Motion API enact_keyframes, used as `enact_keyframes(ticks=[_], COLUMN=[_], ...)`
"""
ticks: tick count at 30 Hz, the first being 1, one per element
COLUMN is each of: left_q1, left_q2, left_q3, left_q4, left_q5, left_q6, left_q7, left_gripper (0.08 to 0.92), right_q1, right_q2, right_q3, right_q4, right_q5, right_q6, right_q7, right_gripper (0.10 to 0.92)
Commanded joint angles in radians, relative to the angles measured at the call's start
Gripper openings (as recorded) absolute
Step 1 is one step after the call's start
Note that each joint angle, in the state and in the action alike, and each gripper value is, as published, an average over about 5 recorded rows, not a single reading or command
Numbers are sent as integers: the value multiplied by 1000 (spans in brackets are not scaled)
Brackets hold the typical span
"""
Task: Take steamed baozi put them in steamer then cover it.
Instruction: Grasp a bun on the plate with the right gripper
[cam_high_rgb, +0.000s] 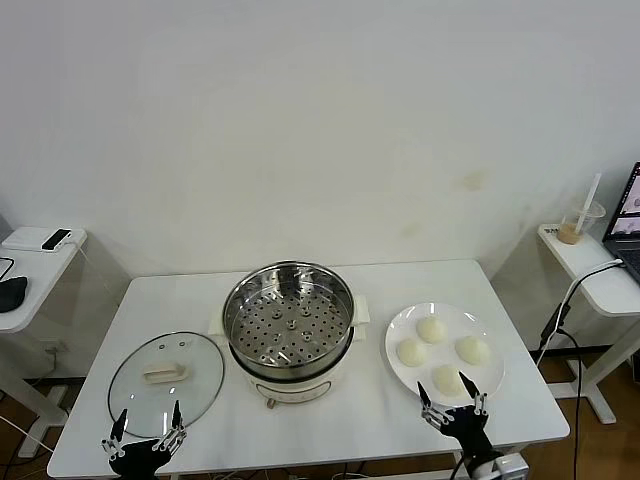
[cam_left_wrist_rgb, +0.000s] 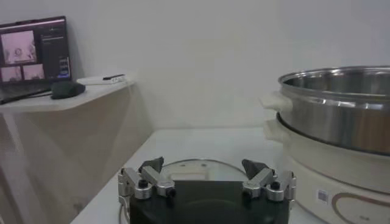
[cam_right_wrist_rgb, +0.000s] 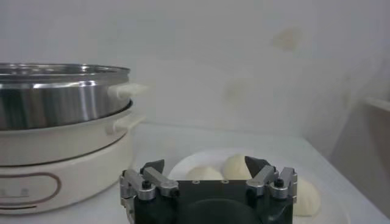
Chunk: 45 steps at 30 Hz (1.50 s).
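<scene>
The steel steamer (cam_high_rgb: 288, 320) stands uncovered at the table's middle, its perforated tray bare. Several cream-white baozi (cam_high_rgb: 432, 328) lie on a white plate (cam_high_rgb: 396, 330) to its right. The glass cover (cam_high_rgb: 166, 383) with its cream bar handle lies flat to the steamer's left. My left gripper (cam_high_rgb: 148, 420) hovers open at the cover's near edge, holding nothing. My right gripper (cam_high_rgb: 452, 400) is open just in front of the nearest baozi (cam_high_rgb: 449, 380). The left wrist view shows the gripper (cam_left_wrist_rgb: 203, 165), the cover (cam_left_wrist_rgb: 189, 172) and the steamer (cam_left_wrist_rgb: 341, 109). In the right wrist view are the gripper (cam_right_wrist_rgb: 205, 164), baozi (cam_right_wrist_rgb: 234, 165) and steamer (cam_right_wrist_rgb: 61, 97).
A side table on the left (cam_high_rgb: 40, 250) carries a phone and a dark mouse. Another side table on the right (cam_high_rgb: 590, 260) holds a plastic cup and a laptop, with cables hanging beside it. Both grippers are at the table's front edge (cam_high_rgb: 300, 468).
</scene>
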Motion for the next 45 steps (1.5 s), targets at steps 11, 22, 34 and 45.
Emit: enact_keyframes(ticks=[11, 22, 34, 45], left_q1=[-53, -51, -70, -86], left_q2=[-9, -17, -25, -13], left_q3=[-23, -20, -24, -52], left_q4=[-4, -8, -46, -65], left_q5=[112, 169, 170, 138], left_q6=[46, 35, 45, 65], left_q7=[140, 144, 123, 117], left_gripper=[823, 823, 823, 823], right_q1=[221, 584, 1269, 1617], right_q2=[-124, -494, -696, -585], right_q3=[93, -73, -787, -1238], right_q4=[-41, -276, -567, -786], right_q5=[-526, -735, -454, -408], right_q6=[-89, -135, -170, -109], right_q7=[-59, -401, -771, -1025], right_gripper=[823, 823, 823, 823])
